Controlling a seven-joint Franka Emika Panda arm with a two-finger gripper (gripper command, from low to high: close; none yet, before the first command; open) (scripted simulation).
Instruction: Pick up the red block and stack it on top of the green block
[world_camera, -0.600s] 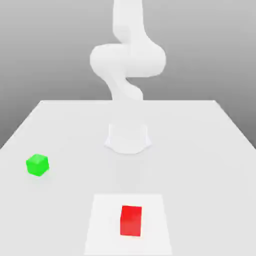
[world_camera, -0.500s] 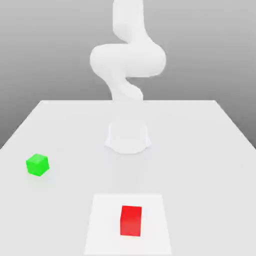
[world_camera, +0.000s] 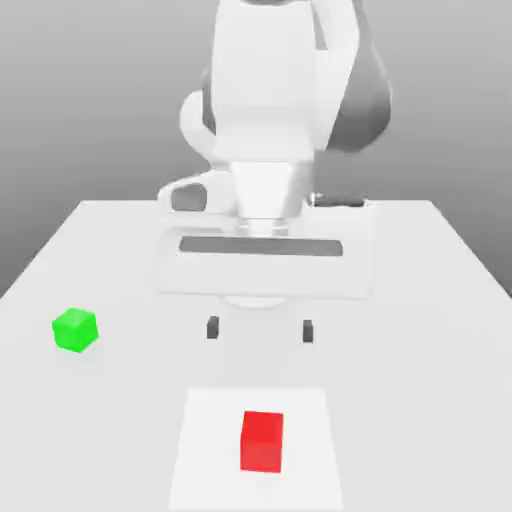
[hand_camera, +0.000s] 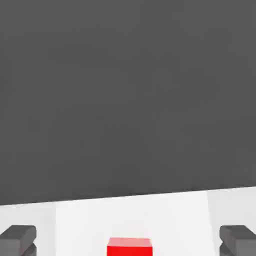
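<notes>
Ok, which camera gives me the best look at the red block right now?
The exterior view: the whole red block shows there, sitting on a lighter square patch of the table, in front of the open gripper. The hand view catches just its top part at the picture's edge.

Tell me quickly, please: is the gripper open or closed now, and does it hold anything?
Gripper: open, jaws wide apart, holding nothing. The red block sits on the table, not between them.
</notes>
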